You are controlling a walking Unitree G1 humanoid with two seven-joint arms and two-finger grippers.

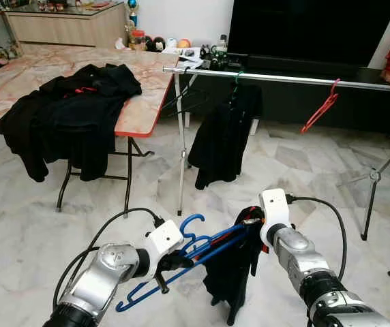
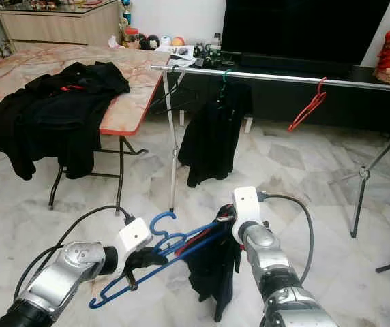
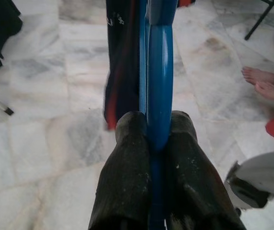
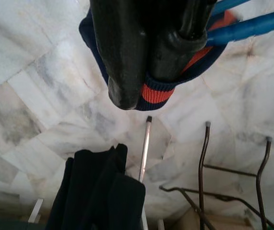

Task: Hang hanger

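A blue hanger [image 1: 181, 262] lies slanted low in front of me, hook up. My left gripper [image 1: 174, 261] is shut on its bar near the hook, and the left wrist view shows both fingers [image 3: 127, 158] pressed on the blue bar [image 3: 160, 72]. A dark garment [image 1: 232, 279] with a navy and red collar [image 4: 156, 93] hangs from the hanger's right end. My right gripper [image 1: 253, 221] is shut on that collar. Farther ahead runs a silver clothes rail [image 1: 283, 78].
On the rail hang a black garment on a green hanger [image 1: 222, 136] and a bare red hanger [image 1: 321, 107]. A folding table [image 1: 144, 109] at the left holds black clothes [image 1: 72, 109]. A person's bare feet [image 3: 266, 81] stand on the marble floor. A tripod leg [image 1: 372, 184] stands at the right.
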